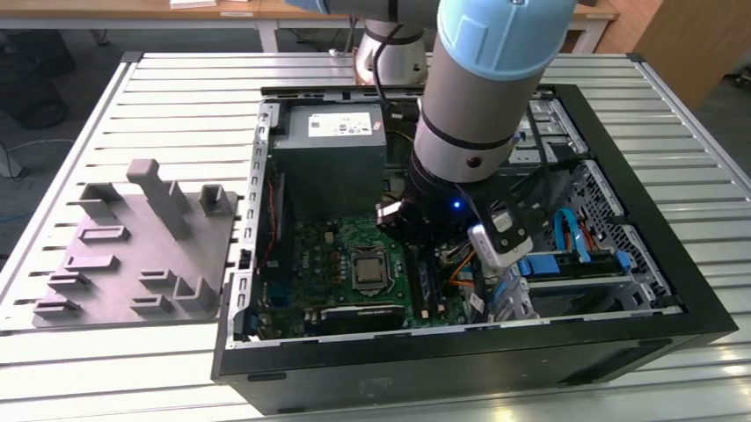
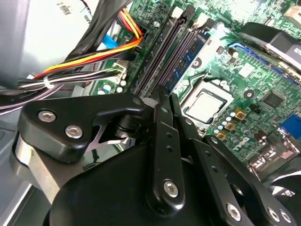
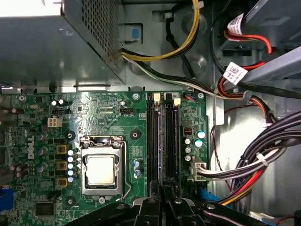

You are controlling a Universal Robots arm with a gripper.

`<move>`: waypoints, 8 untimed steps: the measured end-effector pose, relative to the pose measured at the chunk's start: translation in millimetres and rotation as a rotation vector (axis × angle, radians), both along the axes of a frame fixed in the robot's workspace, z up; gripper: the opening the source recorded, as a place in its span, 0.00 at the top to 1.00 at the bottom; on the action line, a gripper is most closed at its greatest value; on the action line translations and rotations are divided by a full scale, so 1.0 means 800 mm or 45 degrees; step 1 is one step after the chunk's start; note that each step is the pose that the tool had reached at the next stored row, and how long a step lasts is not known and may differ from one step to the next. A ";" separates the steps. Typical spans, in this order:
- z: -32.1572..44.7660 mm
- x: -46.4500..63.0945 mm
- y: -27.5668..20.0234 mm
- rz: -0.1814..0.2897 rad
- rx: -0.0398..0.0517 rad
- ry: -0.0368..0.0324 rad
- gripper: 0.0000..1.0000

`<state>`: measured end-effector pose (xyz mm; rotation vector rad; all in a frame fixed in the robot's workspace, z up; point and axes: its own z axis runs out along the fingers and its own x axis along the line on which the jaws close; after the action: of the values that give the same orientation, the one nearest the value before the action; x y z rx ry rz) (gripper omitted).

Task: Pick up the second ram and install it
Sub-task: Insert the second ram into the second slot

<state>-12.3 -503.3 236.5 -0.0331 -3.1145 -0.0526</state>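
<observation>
Four memory slots [image 3: 162, 141]: black, side by side at lower centre of the first wrist view, right of the processor socket [image 3: 101, 169].
gripper [image 2: 162, 96]: poised over the slot row at mid-frame of the second wrist view; clamped, almost no gap.
second ram [image 2: 190, 54]: probably the blue-green board on edge along the slots, upper centre of that view, just beyond the gripper.
step in hand: judged as seating the stick.
doing it well: board parallel to slot, notch matched, straight even pressure at both ends — no tilt.
cable bundle [image 2: 84, 61]: upper left, close by — worth avoiding.
</observation>
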 end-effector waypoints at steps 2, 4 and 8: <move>-0.0020 -0.002 0.0000 0.000 0.000 0.0001 0.86; -0.0036 -0.002 0.0000 0.000 0.000 0.0000 0.86; -0.0083 -0.002 0.0000 -0.005 -0.001 0.0001 0.86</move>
<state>-14.2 -503.3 229.9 -0.0396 -3.1145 -0.0514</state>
